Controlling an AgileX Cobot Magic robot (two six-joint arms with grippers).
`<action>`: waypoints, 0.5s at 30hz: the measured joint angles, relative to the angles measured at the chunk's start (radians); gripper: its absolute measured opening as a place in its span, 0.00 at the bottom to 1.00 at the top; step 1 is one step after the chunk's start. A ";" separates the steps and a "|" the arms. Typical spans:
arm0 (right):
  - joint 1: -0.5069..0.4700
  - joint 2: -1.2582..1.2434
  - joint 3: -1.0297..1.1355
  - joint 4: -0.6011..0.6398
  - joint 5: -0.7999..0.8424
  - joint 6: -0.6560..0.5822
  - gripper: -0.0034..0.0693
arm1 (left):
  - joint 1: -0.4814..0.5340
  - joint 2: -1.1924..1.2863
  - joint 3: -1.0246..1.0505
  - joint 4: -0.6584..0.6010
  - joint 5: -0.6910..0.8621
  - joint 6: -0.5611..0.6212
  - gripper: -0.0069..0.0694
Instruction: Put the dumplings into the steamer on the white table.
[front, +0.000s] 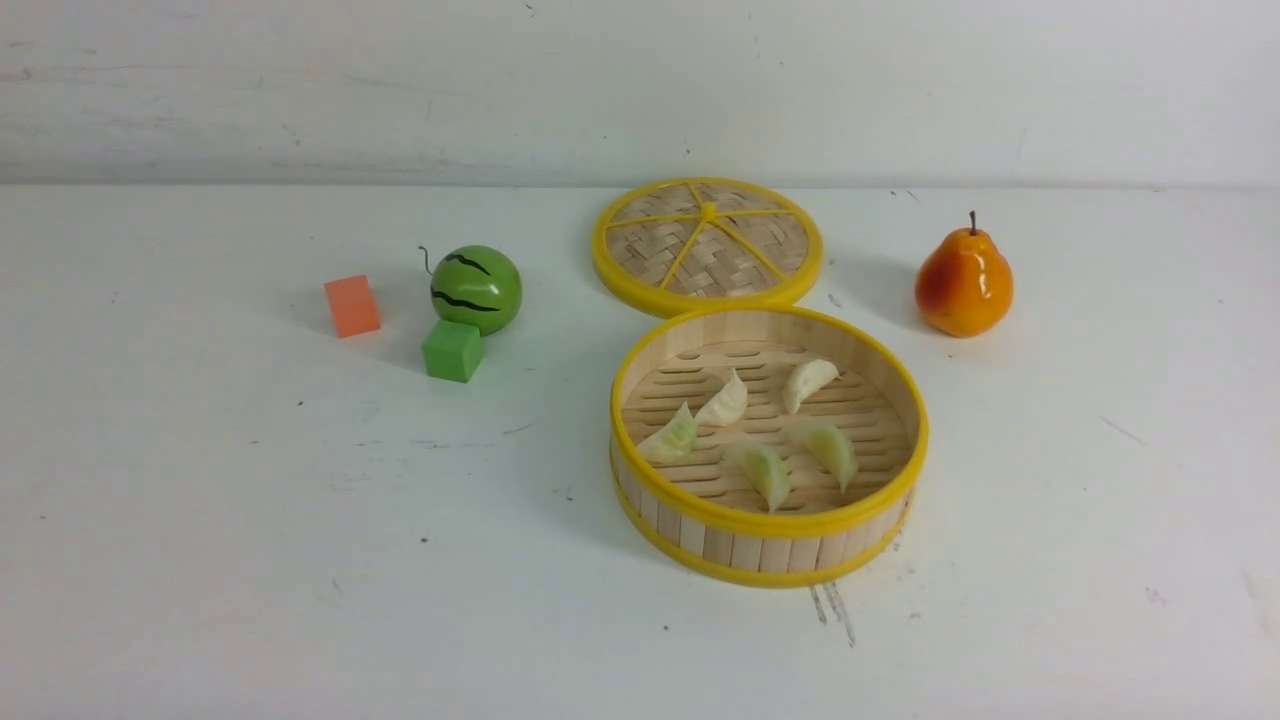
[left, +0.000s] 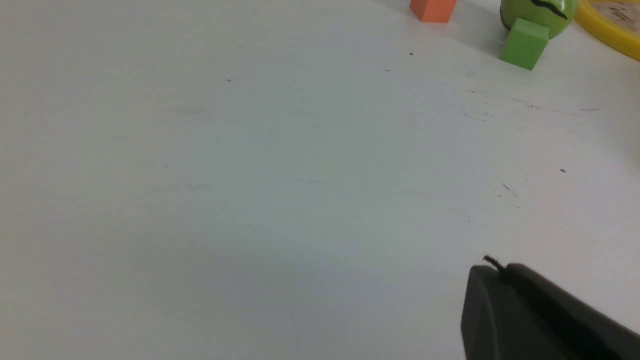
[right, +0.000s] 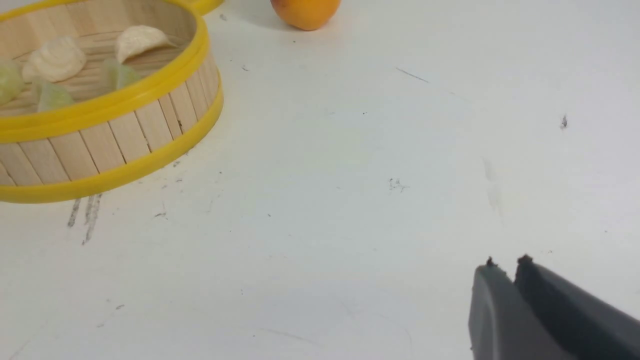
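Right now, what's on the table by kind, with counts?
dumplings: 5, all in the steamer
steamer: 1
lid: 1
pear: 1
watermelon ball: 1
green block: 1
orange block: 1
Total: 11

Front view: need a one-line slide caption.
Five dumplings lie in the open steamer on the white table, lid behind it, pear at right.

White table (front: 200, 560), lightly scuffed, carries: steamer (front: 768, 545) near centre; woven lid (front: 706, 245) just behind it; pear (front: 963, 283) to the right; watermelon ball (front: 476, 288), green cube (front: 452, 350) and orange block (front: 351, 305) to the left
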 joint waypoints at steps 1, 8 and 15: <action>0.000 0.000 0.000 0.000 0.000 0.000 0.13 | 0.000 0.000 0.000 0.000 0.000 0.000 0.08; 0.000 0.000 0.000 0.000 0.000 0.000 0.15 | 0.000 0.000 0.000 0.000 0.000 0.000 0.08; 0.000 0.000 0.000 0.000 0.000 0.000 0.16 | 0.000 0.000 0.000 0.000 0.000 0.000 0.09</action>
